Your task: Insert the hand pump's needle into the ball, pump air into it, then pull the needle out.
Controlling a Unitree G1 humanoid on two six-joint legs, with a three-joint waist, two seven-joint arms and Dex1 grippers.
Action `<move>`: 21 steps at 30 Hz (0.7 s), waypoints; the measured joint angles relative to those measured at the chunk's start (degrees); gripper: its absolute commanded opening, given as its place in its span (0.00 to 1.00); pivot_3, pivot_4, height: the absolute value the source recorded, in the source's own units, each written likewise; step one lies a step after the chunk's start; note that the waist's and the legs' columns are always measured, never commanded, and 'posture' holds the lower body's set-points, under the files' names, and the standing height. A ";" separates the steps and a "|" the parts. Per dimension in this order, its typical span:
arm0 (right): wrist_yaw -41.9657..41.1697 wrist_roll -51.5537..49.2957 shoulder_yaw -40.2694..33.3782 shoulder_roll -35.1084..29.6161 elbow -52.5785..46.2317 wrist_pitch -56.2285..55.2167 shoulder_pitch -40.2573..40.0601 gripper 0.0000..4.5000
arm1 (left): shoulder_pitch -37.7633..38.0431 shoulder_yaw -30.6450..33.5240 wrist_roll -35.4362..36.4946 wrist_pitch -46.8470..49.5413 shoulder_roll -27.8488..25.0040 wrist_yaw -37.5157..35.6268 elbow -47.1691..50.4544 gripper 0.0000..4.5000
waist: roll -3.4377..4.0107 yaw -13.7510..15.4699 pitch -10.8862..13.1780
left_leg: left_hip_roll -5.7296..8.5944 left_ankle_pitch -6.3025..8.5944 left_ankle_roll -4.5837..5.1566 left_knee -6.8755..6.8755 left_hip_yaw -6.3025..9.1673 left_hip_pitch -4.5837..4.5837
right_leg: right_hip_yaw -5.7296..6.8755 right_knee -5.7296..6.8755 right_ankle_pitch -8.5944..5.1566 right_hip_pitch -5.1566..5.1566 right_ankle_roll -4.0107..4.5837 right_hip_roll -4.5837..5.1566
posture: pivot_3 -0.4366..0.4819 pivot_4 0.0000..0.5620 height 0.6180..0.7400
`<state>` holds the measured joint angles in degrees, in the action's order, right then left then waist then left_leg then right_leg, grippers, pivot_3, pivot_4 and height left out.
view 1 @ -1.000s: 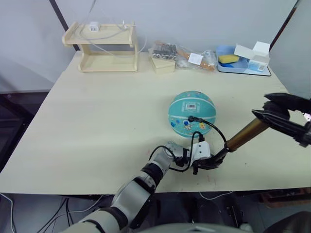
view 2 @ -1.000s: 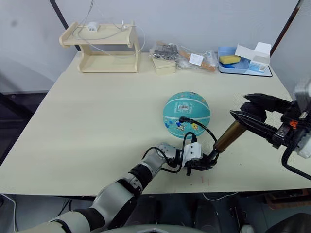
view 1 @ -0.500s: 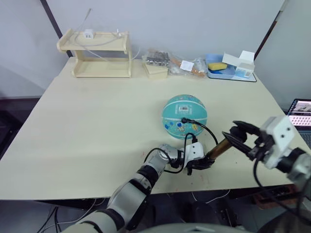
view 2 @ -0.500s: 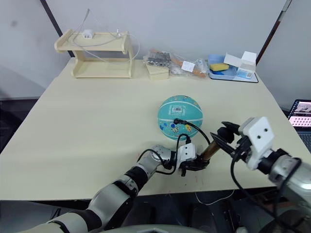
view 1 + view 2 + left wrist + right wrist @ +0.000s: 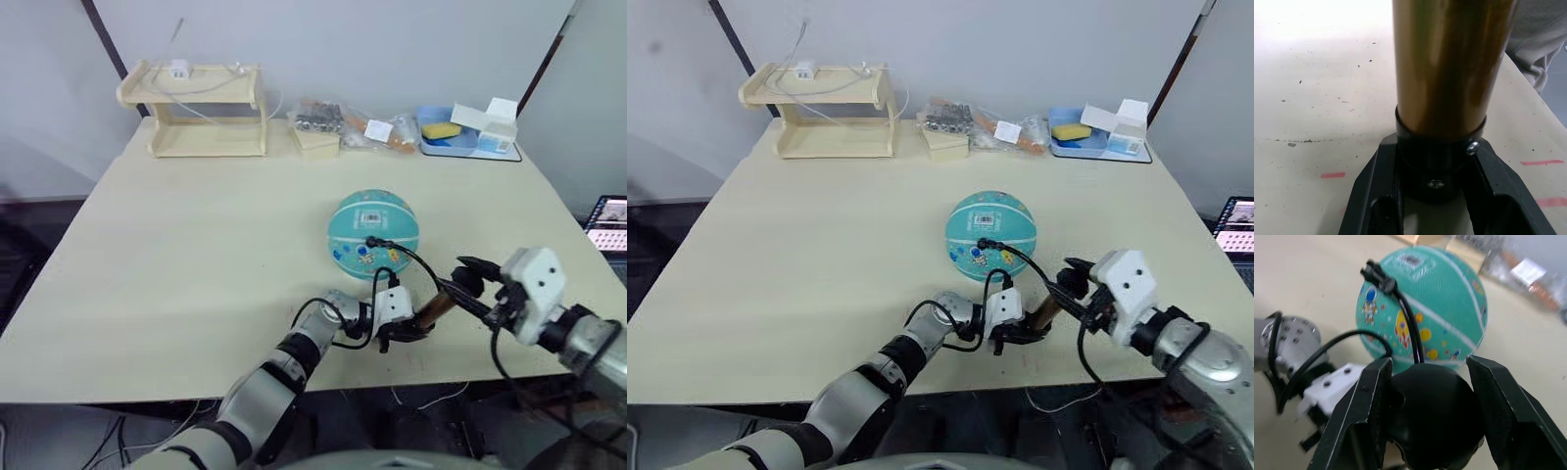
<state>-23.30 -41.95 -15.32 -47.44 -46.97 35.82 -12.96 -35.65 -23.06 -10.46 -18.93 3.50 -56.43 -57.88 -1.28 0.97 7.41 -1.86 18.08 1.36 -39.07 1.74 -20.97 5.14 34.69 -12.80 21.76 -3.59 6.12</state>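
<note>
You had the stiff, slick hand pump (image 5: 431, 305) at the ball's (image 5: 373, 231) five o'clock, left end effector (image 5: 404, 331) clamping its base cap, right end effector (image 5: 1070, 283) pinching its handle; grip those caps.

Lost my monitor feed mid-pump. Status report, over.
Left claw shut on hand pump base. Right claw shut on pump handle, pushed down. Needle seated in ball, round. Nothing in the way.

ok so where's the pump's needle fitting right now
The small black needle fitting sits plugged into the near face of the teal ball with cartoon prints, mid-table, its thin black hose arcing back toward the amber pump cylinder.
</note>
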 measured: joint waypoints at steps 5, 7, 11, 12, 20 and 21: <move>1.64 -23.73 -19.49 -10.53 -1.11 7.24 3.77 0.43 | -0.14 -0.20 0.59 -0.18 0.60 -0.92 1.20 0.24 | 0.78 0.58 0.80 | 0.67 -0.03 0.05 -0.16 0.12 -0.99 | -0.03 0.08 0.36 0.79 0.08 0.20 | 0.48 0.27 1.00; 3.02 -30.37 -24.92 -13.54 -0.98 9.11 4.06 0.43 | -0.18 -0.27 0.60 -0.22 0.64 -0.92 1.26 0.24 | 0.75 0.83 0.96 | 0.67 -0.03 0.05 -0.16 0.12 -1.00 | -0.03 0.12 0.35 0.83 0.09 0.18 | 0.48 0.27 1.00; 6.46 -43.51 -35.96 -19.34 -0.26 12.04 5.30 0.43 | -0.21 -0.25 0.60 -0.23 0.60 -0.87 1.27 0.24 | 0.64 0.90 1.12 | 0.65 -0.03 0.06 -0.17 0.11 -0.98 | -0.07 0.12 0.32 0.85 0.14 0.15 | 0.48 0.27 1.00; 7.21 -45.59 -37.44 -20.11 -0.13 12.56 5.60 0.43 | -0.20 -0.24 0.64 -0.23 0.61 -0.86 1.28 0.24 | 0.62 0.92 1.13 | 0.64 -0.03 0.06 -0.17 0.10 -0.98 | -0.08 0.12 0.31 0.85 0.15 0.15 | 0.48 0.27 1.00; 9.06 -35.14 -29.83 -12.23 -3.50 9.55 0.68 0.43 | 0.01 -0.53 0.22 0.01 0.09 -0.12 0.77 0.24 | -0.26 0.95 0.37 | 0.56 -0.03 0.06 -0.14 0.10 -0.79 | -0.16 0.11 0.24 0.68 -0.09 0.00 | 0.48 0.27 1.00; 8.64 -30.67 -25.66 -10.58 -3.94 7.82 0.11 0.43 | 0.02 -0.53 0.06 0.08 -0.02 0.10 0.39 0.24 | -0.53 0.59 0.12 | 0.55 -0.03 0.06 -0.14 0.11 -0.74 | -0.21 0.10 0.17 0.66 -0.12 -0.01 | 0.48 0.27 1.00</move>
<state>-14.66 -72.63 -40.99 -58.02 -50.92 43.64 -12.85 -35.63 -23.58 -10.40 -18.85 3.48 -56.33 -57.49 -1.81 1.56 7.53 -1.31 18.05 1.41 -39.21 1.85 -21.71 4.94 34.78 -12.63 22.42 -3.71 6.12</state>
